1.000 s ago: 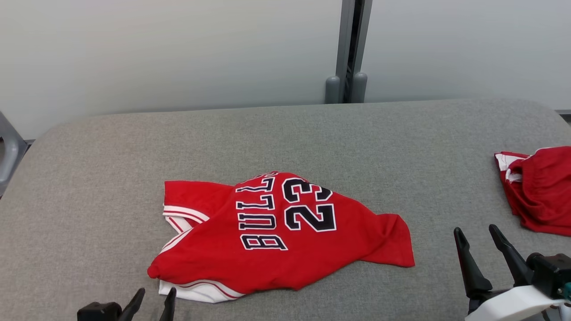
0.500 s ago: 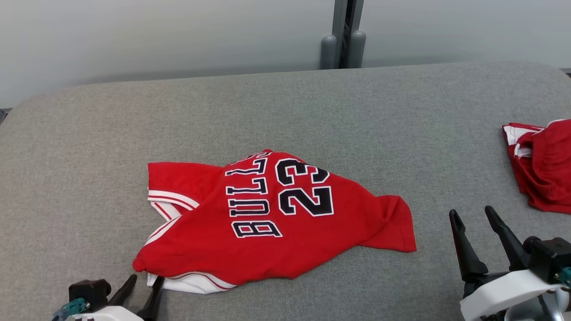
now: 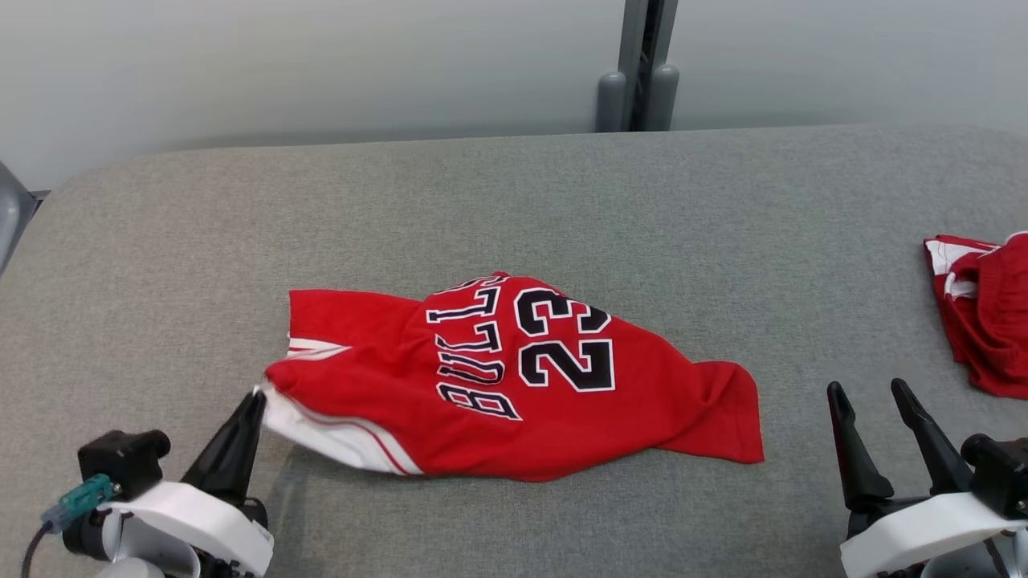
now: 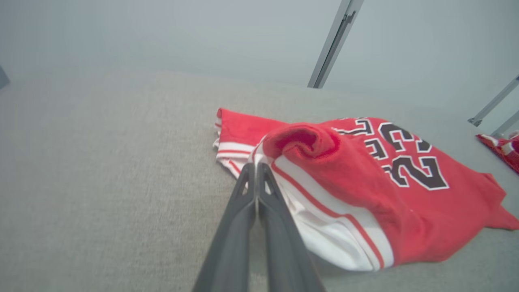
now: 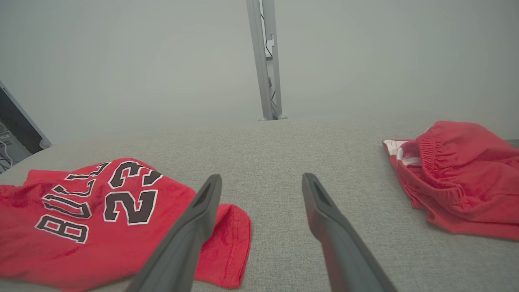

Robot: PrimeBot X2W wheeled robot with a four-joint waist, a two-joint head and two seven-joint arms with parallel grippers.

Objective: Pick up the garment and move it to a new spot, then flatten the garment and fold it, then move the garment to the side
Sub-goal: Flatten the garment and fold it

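Finds jersey [image 3: 522,385] mid-bench [image 3: 482,201], red, rumpled, "BULLS 23" print up and turned sideways. Pinches its white-trimmed left edge with left hand [image 3: 255,397], fingers pressed together on the cloth. Holds that end slightly off the bench, rest of the cloth lying down. Holds right hand [image 3: 867,387] spread, empty, over bare bench just right of jersey's right corner, not touching. Sees red shorts [image 3: 988,337] bunched at bench's right edge, well apart from jersey. Notes grey post [image 3: 642,72] behind bench, against pale wall [image 3: 321,64].
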